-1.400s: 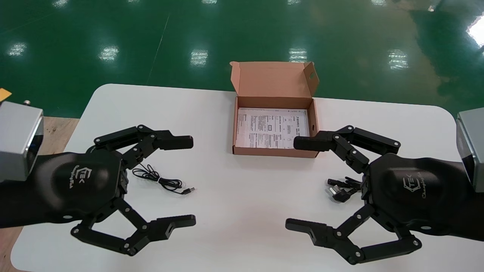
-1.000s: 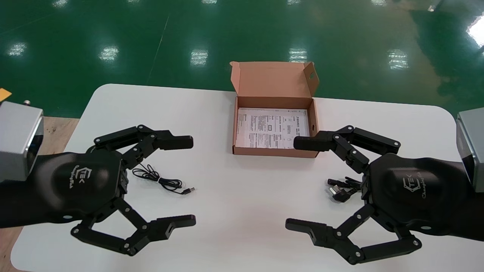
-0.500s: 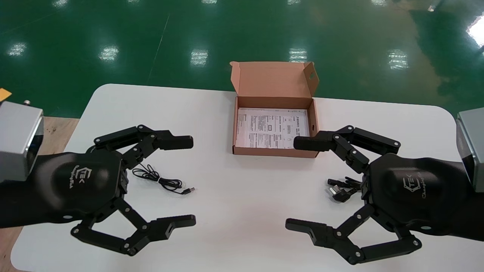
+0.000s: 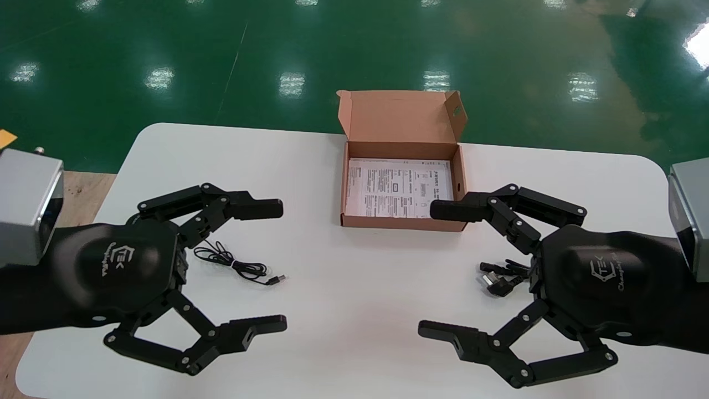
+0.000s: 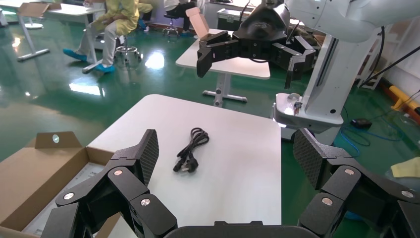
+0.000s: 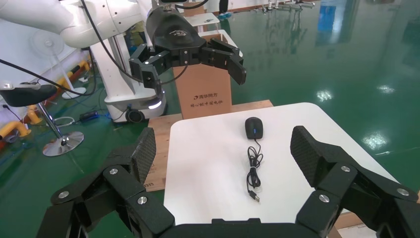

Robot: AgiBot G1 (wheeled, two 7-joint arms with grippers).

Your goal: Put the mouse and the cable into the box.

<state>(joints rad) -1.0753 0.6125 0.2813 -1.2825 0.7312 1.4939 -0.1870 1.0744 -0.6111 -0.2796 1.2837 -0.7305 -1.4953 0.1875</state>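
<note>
Black left pincer (image 4: 281, 266) and right pincer (image 4: 427, 270) hover level above the table (image 4: 354, 288), both spread wide.

Black mouse (image 6: 253, 128) and black cable (image 4: 497, 284) flank the open box (image 4: 388, 223).

We identify the box (image 4: 388, 223) at 12 o'clock as matt brown cardboard, lined with a printed paper sheet (image 4: 397, 187). The worktop (image 4: 354, 288) is smooth white with a low sheen; the floor (image 4: 332, 44) is glossy green. The left tool (image 4: 281, 265) and right tool (image 4: 427, 270) are matt black plastic with finely textured pads (image 5: 150, 148).
</note>
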